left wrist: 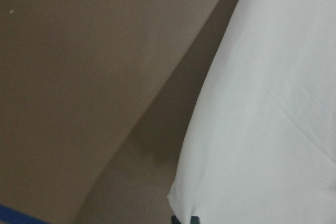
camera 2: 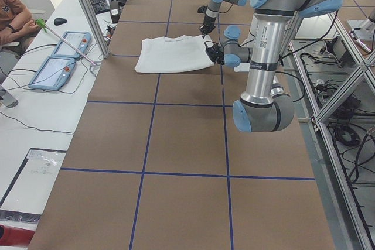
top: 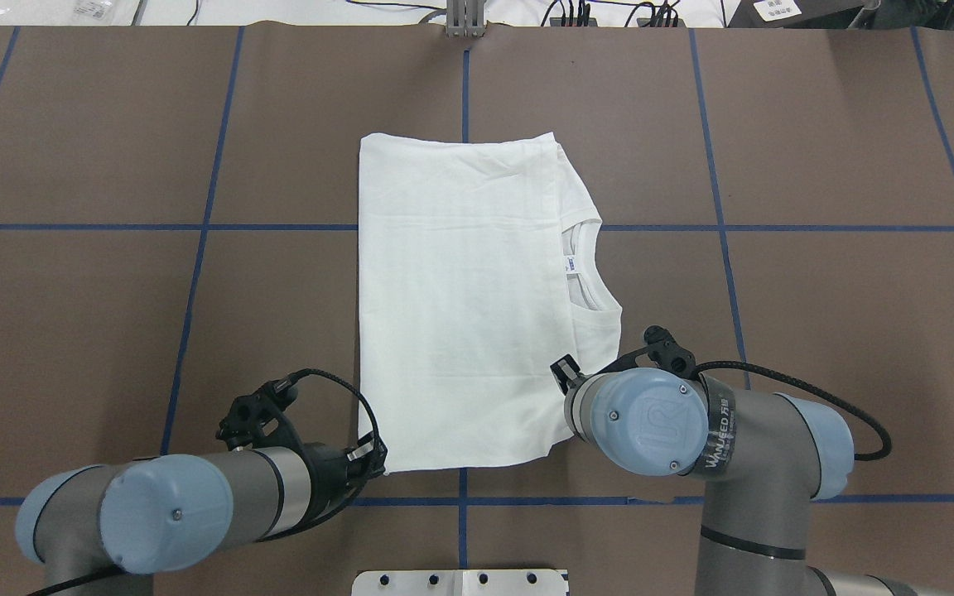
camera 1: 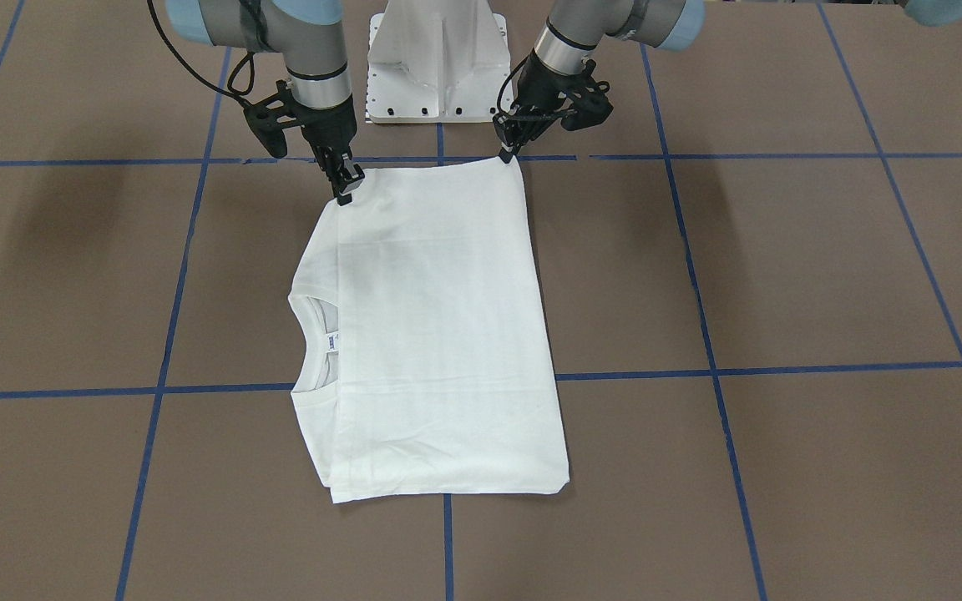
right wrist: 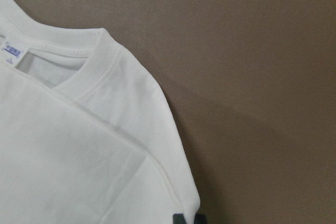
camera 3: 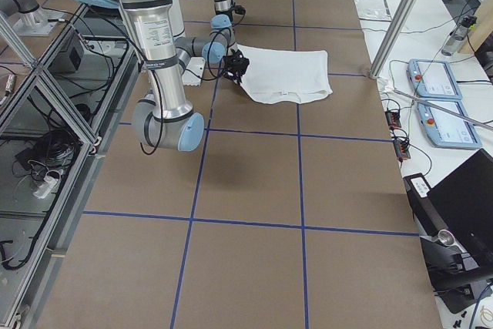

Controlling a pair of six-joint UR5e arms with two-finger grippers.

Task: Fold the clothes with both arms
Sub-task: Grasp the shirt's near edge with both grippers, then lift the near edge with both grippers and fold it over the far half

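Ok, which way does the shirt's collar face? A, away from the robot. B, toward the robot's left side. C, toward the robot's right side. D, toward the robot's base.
C: in the overhead view the collar lies on the T-shirt edge nearest the right arm.

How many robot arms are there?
2. The left arm reaches the T-shirt's near corner on the plain side, its left gripper pinching there. The right arm reaches the near corner on the collar side, its right gripper pinching too. None seem hidden.
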